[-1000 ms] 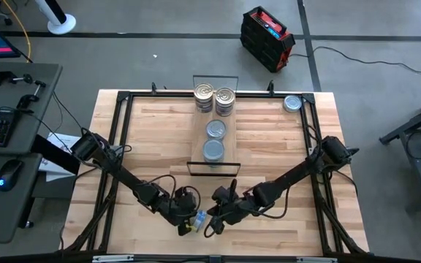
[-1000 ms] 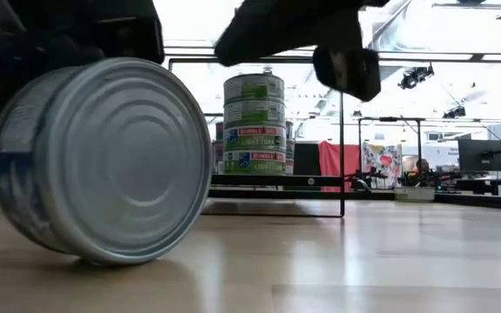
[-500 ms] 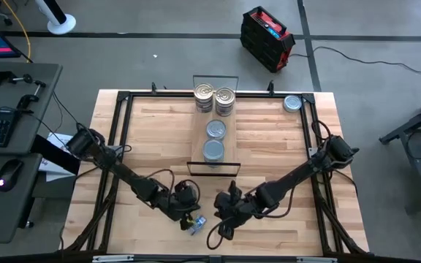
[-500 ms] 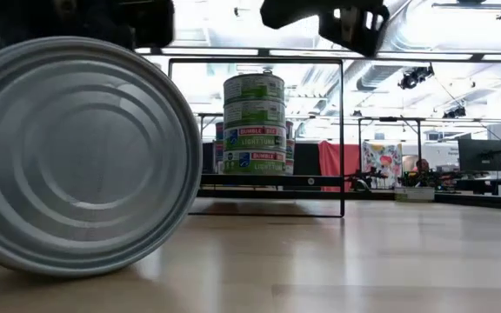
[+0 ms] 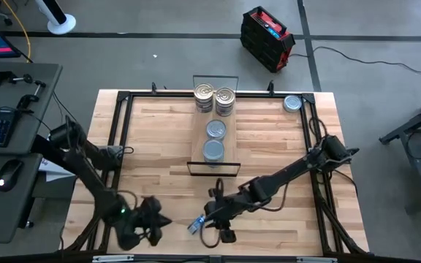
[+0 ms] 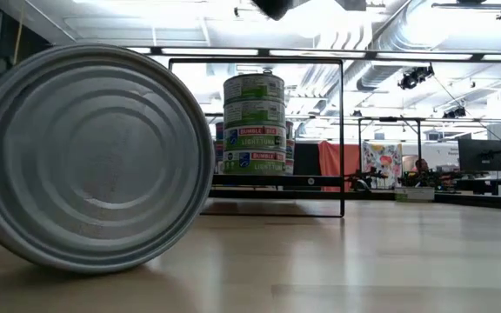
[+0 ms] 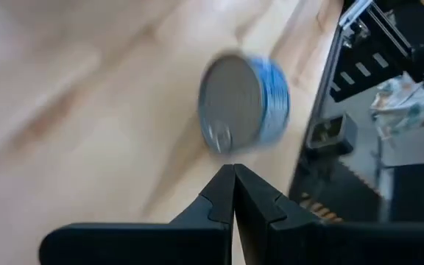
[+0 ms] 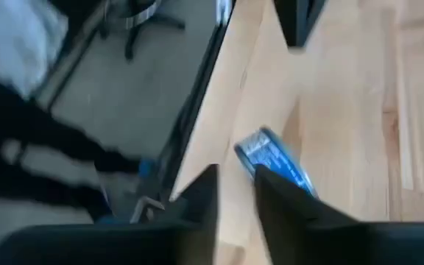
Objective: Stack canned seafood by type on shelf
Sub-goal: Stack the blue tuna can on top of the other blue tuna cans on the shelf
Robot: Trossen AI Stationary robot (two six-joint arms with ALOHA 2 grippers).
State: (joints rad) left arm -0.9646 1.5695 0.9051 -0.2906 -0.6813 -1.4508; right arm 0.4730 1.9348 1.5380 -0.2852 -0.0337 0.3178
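Two dark jointed arms trailing black cables.

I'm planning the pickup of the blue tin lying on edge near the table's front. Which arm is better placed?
Probably the right: the right gripper sits beside the blue tin, fingers apart, while the left gripper is farther off, fingers closed.

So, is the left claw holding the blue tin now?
No. In the left wrist view the left claw is shut on nothing, and the blue tin lies on its edge on the table beyond it.
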